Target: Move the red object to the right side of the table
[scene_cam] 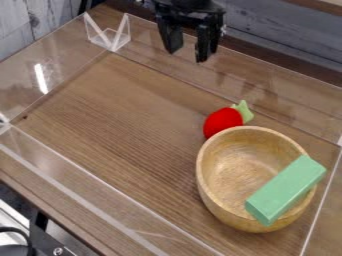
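Arm cut off by top edge above the gripper (189, 46). Red object (226, 120): lower side hidden behind wooden bowl (230, 189) rim, possibly touching it. Table (120, 110) corners run off frame; lower-left clutter indistinct.
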`<action>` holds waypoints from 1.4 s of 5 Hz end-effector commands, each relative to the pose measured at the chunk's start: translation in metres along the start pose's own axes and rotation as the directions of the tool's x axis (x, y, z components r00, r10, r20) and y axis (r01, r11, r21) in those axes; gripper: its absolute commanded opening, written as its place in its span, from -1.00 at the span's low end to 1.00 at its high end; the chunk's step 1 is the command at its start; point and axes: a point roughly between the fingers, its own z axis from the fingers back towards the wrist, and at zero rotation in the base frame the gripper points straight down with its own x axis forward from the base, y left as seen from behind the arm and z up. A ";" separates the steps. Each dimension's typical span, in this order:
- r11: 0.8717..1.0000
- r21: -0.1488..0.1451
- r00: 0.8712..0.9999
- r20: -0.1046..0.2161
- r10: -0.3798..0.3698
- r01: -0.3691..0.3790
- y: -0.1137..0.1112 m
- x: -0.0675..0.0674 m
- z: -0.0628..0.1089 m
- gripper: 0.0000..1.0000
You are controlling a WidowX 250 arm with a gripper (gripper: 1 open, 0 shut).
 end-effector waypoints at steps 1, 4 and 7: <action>0.996 0.038 0.994 0.082 0.072 -0.075 0.019 0.006 0.034 1.00; 0.986 0.071 0.985 0.092 0.147 -0.153 0.066 -0.002 0.026 1.00; 0.979 0.090 0.981 0.088 0.174 -0.181 0.090 -0.007 0.002 1.00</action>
